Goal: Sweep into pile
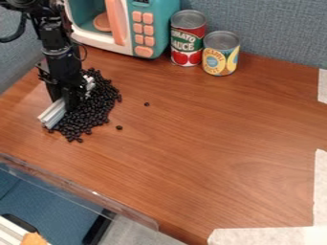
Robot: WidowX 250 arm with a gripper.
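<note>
The black gripper (71, 98) hangs down at the left of the camera view, over a heap of dark beans (96, 107) on the wooden table. A light grey bar (53, 114) is at the gripper, slanting from the lower left of the heap up towards its top; the gripper hides its middle. Beans lie mostly to the right of the bar and below it. Two loose beans lie apart from the heap, one (147, 104) to its right and another (119, 128) at its lower right.
Behind the heap stands a teal and white toy microwave (153, 28) with a pink handle. Right of it are a tomato sauce can (186, 40) and a pineapple can (221, 53). A clear plastic edge (83, 189) borders the table's lower left. White tape (268, 235) marks the right side.
</note>
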